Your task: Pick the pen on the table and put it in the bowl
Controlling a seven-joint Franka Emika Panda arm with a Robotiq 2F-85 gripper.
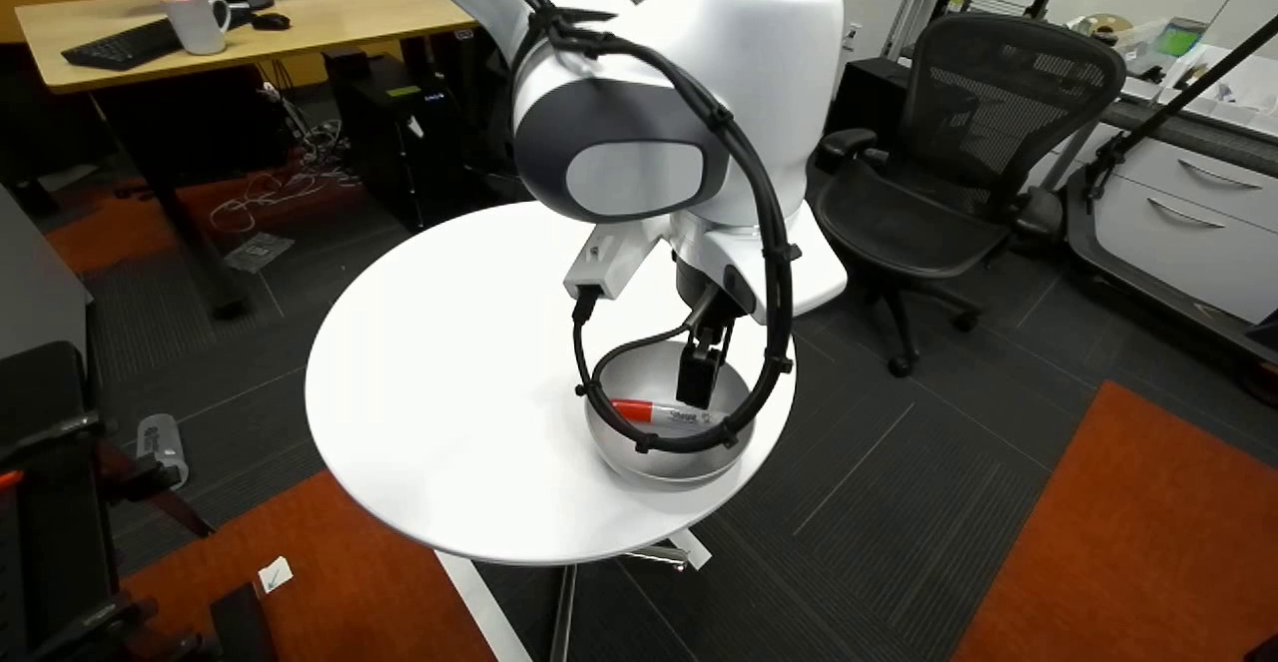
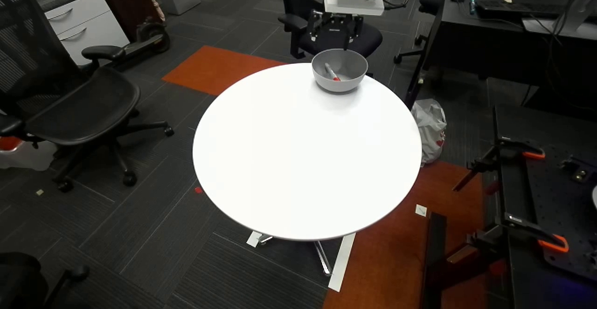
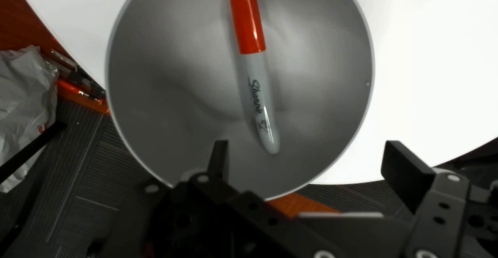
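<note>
The pen, a marker with a red cap and a grey body, lies inside the grey bowl. The pen and the bowl also show in an exterior view, partly behind the arm's cable loop. The bowl and pen show in an exterior view near the edge of the white round table. My gripper is open and empty. Its fingers are wide apart, above the bowl's rim side, and do not touch the pen. It shows also in an exterior view.
A black mesh chair stands by the table on the floor. A wooden desk with a white mug is farther off. A black bench with orange-tipped clamps and a plastic bag are beside the table.
</note>
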